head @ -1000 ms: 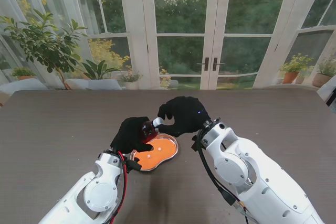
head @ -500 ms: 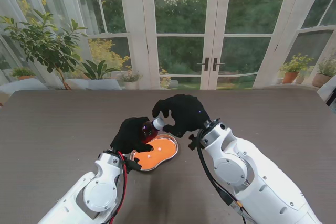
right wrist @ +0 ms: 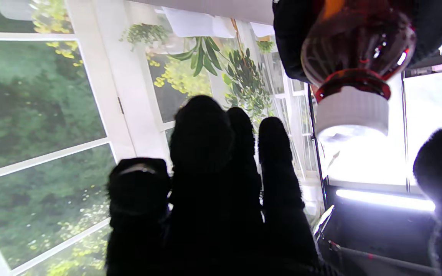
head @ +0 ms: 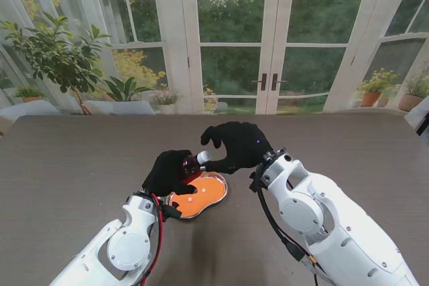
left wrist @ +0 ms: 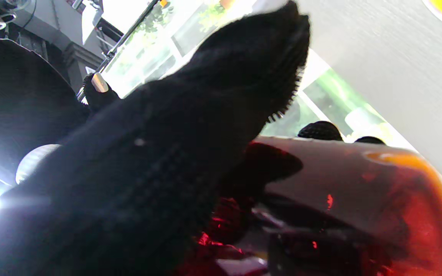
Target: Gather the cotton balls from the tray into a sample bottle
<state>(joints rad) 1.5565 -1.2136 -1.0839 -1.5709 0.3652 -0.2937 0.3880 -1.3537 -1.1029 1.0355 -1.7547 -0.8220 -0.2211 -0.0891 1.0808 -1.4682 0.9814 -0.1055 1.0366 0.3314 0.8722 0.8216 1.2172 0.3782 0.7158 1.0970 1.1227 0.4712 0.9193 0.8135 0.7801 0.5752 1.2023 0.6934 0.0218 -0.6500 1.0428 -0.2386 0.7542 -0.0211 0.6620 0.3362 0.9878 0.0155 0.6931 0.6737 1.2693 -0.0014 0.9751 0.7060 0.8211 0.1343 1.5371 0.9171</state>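
Observation:
My left hand [head: 169, 171] is shut on a dark amber sample bottle [head: 190, 165], held tilted just over the far left end of the orange tray [head: 209, 191]. The bottle's white cap [head: 202, 157] points toward my right hand [head: 236, 147]. In the right wrist view the cap [right wrist: 352, 112] sits between the fingers [right wrist: 205, 168] and the thumb [right wrist: 441, 168], with gaps on both sides. Two small white cotton balls [head: 191, 199] lie on the tray. In the left wrist view a gloved finger [left wrist: 190, 126] covers much of the bottle [left wrist: 359, 191].
The brown table [head: 80, 159] reaches back to glass doors, with potted plants [head: 57, 55] beyond its far left edge. Both white forearms rise from the near corners on either side of the tray.
The right hand opened slightly. The left hand, bottle and tray have stayed in place.

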